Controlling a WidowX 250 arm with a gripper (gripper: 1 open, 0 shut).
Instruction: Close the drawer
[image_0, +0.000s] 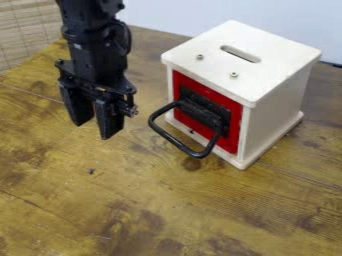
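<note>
- Drawer (206, 112) sits in the front of the white box (254, 85), right by the black loop handle (185, 130).
- Pushing crooked on that handle could turn the box or make the drawer stick.
- Gripper (94, 125) has its fingers spread apart, with nothing between them, and touches neither drawer nor box.

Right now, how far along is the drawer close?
Looks near the end or not begun: the red front panel appears roughly flush with the white box, though this angle can't rule out a small gap. In hand: nothing; the claw hangs open to one side, apart from the black loop handle. Left: probably a confirming push, if any gap remains.
</note>
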